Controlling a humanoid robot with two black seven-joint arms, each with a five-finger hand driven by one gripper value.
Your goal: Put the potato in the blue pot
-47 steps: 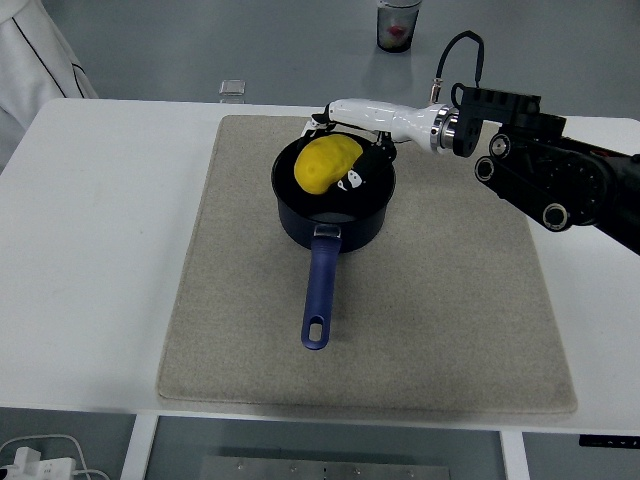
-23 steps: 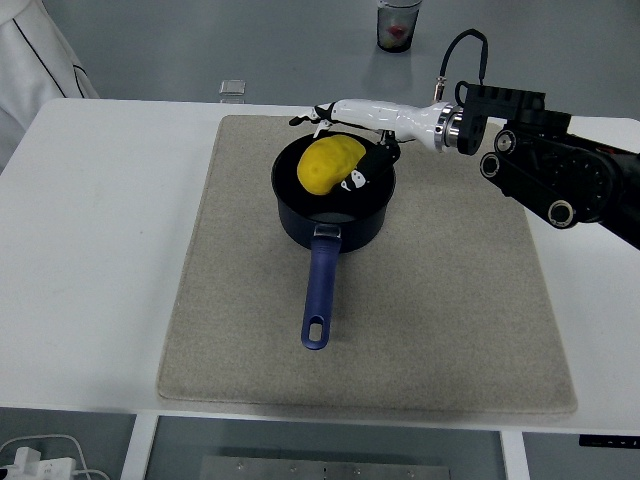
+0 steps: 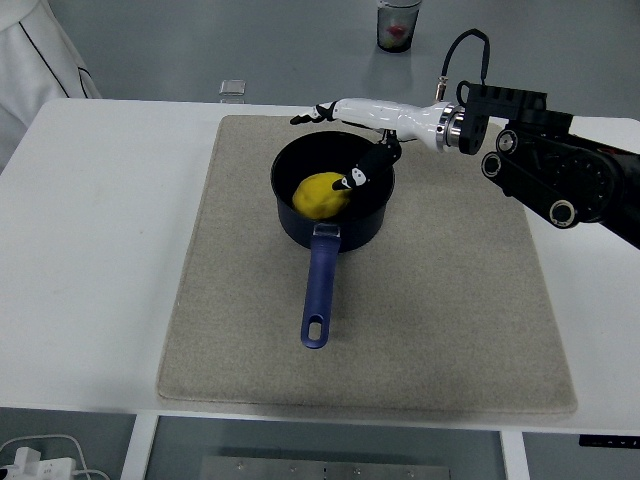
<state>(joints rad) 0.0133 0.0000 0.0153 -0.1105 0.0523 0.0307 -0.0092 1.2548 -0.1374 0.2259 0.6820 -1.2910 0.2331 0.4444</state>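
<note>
At the far left edge a person's white sleeve (image 3: 35, 60) shows beside the white table (image 3: 100, 250). A beige rectangular fabric mat (image 3: 430, 330) covers the table's middle. On it stands the dark blue metal pot (image 3: 332, 192), its long blue handle (image 3: 319, 290) pointing toward the near edge. The yellow rounded potato (image 3: 320, 195) lies inside the pot, against its near left wall. The right hand (image 3: 355, 135), white with black fingertips, hovers over the pot's far right rim, fingers spread and holding nothing; one fingertip is just beside the potato.
</note>
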